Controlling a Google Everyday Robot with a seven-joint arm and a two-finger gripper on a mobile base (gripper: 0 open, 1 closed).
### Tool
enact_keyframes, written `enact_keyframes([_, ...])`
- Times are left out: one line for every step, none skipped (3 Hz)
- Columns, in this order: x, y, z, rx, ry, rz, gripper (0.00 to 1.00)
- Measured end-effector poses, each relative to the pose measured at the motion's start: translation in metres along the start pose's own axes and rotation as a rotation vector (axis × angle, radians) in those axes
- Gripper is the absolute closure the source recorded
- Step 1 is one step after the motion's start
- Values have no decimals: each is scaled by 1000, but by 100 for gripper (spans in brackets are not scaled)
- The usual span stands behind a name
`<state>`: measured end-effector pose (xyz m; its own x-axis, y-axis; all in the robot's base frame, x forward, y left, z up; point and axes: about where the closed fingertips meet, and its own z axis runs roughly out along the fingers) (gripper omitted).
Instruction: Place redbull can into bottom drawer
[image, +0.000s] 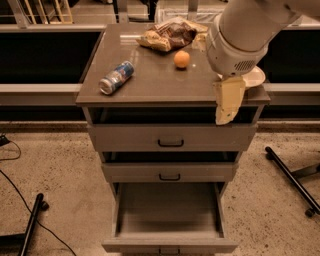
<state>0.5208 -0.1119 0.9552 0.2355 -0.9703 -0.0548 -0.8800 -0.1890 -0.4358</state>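
Note:
The redbull can (116, 77) lies on its side on the left part of the grey cabinet top (150, 85). The bottom drawer (170, 209) is pulled out, and its inside shows nothing in it. My gripper (228, 102) hangs as a cream piece under the big white arm joint (237, 42), at the front right edge of the cabinet top. It is well to the right of the can and holds nothing that I can see.
An orange (182, 59) and a snack bag (165, 35) lie on the top behind the can. A white bowl (257, 77) is mostly hidden by the arm. The two upper drawers (171, 140) stand slightly ajar. A stand leg (292, 180) lies on the floor at right, and cables (20, 200) at left.

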Motion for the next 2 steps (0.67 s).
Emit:
enact_keyframes([0,0,0,-1,0,3,0])
enact_keyframes([-17,-11,10,-5,-12,-119,0])
